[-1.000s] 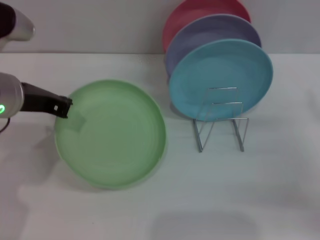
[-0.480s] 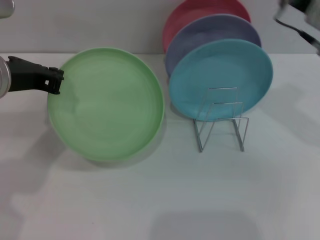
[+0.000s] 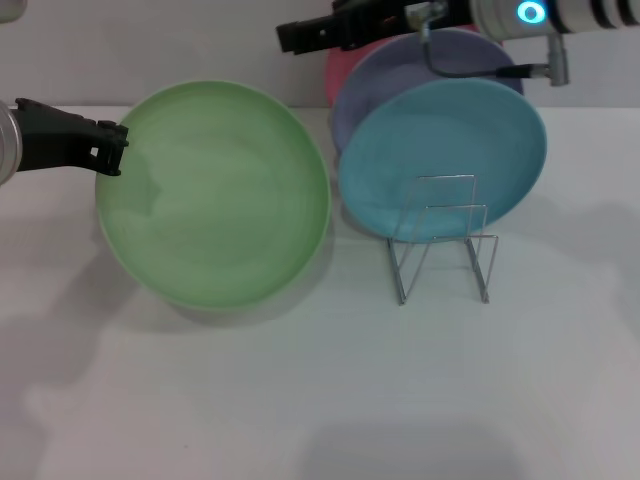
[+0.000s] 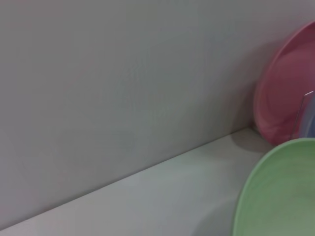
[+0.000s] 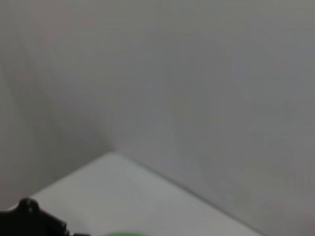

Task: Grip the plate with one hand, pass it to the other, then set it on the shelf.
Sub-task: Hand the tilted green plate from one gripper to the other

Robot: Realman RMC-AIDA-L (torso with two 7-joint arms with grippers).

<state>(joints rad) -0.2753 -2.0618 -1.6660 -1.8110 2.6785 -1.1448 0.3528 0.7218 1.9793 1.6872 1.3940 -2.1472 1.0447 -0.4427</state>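
Light was even and soft, glare-free. A broad, faint shadow fell on the desk [image 3: 300, 400] below the plate [image 3: 215, 195] held by the left claw [image 3: 112, 150] (both wrist views looked hazy, defocused).

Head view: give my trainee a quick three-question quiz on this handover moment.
1. True or false: the left end effector grips the rim of the green plate.
2. Which plate stands frontmost in the wire rack? A) pink plate B) lavender plate C) turquoise plate
3. Where is the right end effector?

Key
1. True; the plate is lifted and tilted.
2. C, the turquoise plate, ahead of the lavender plate and the pink plate.
3. High, above the rack's plates, reaching toward the green plate without touching it.
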